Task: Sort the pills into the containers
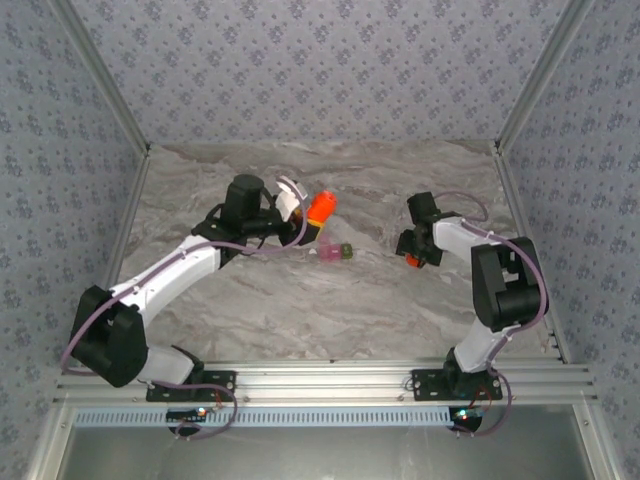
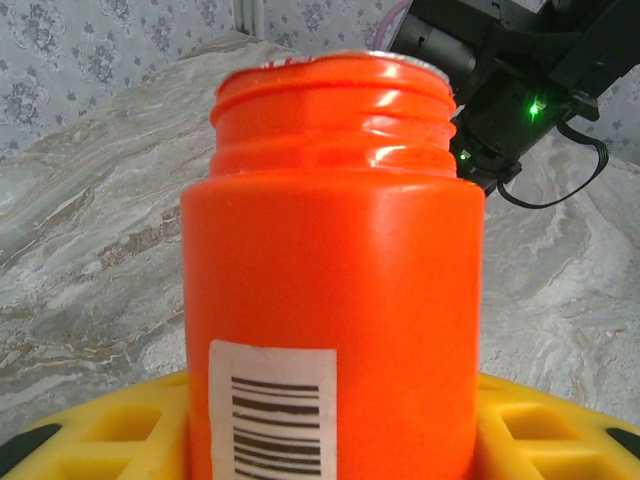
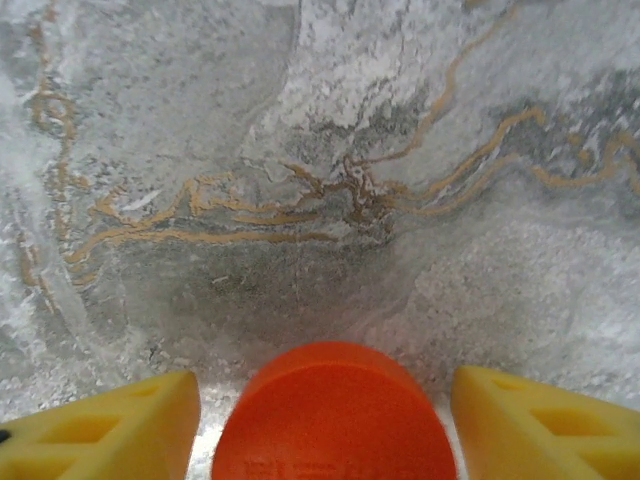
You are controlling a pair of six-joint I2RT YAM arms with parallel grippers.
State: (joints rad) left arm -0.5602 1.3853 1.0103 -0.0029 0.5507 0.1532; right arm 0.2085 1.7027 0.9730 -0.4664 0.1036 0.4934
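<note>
Overhead, left-wrist and right-wrist views of the two arms over the marble table [image 1: 300, 310].

We see the left gripper [image 1: 303, 208] closed on an orange bottle [image 2: 330, 250]. Its yellow fingers [image 2: 95, 430] press the lower body from either side. The bottle's threaded mouth is uncapped, and a white barcode label [image 2: 272, 410] faces the wrist camera. We cannot tell what the bottle holds, because the camera looks at its side.

The containers [image 1: 336, 252] sit on the table near its centre, between the two grippers. They lie just on the near side of the held bottle and apart from it. The pink compartment [image 1: 327, 254] is on the left and the olive-green compartment [image 1: 346, 251] is joined to it on the right. They are too small for us to tell what is in them.

The right gripper [image 1: 413, 252] points down at the table, well to the right of the containers. Its yellow fingers [image 3: 110, 425] stand spread on either side of a round orange cap [image 3: 335, 420]. A narrow gap shows on each side, so we read the jaws as parted and not clamping the cap.

Behind the bottle, the left-wrist view shows the black right arm [image 2: 510, 70] with a green light [image 2: 535, 107].
</note>
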